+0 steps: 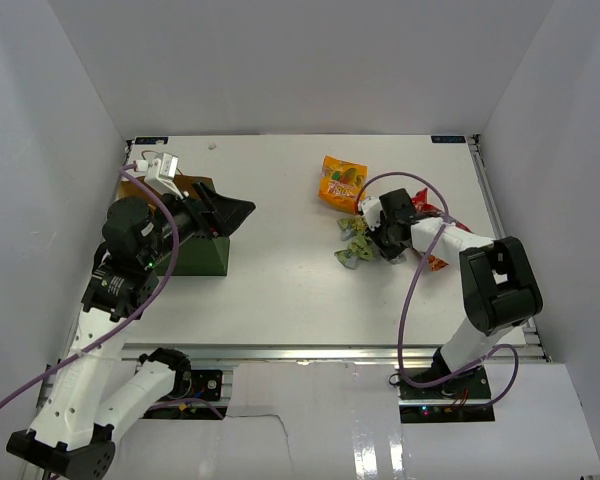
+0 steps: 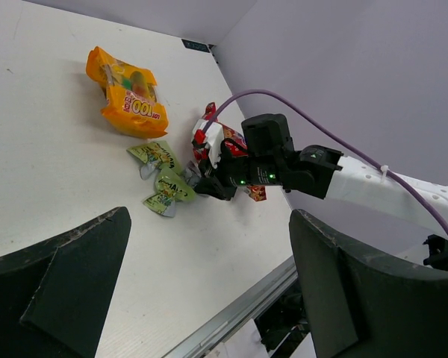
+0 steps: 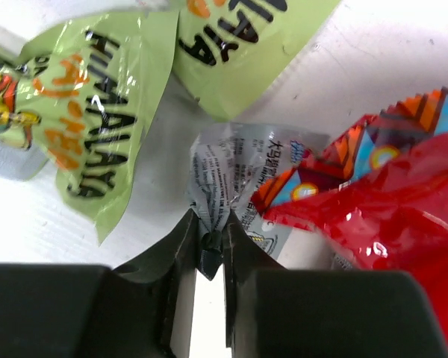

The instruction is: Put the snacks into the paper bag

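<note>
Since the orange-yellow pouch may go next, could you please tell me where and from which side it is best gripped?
Probably the flat crimped seal at its far end, from above, jaws across the seam. The orange-yellow pouch lies flat and puffed, so its middle looks too broad, and its near end crowds the green sachets.

Bright, even overhead light fills the white enclosure, leaving the desk [image 1: 280, 210] pale, with only soft, short shadows. Glare streaks the glossy front panel [image 1: 380, 435] in the top view. In the right wrist close-up, the red chip bag [image 3: 388, 201] and silver sachet [image 3: 231, 168] glint, while the dark right pincer [image 3: 211, 239] loses detail.
</note>
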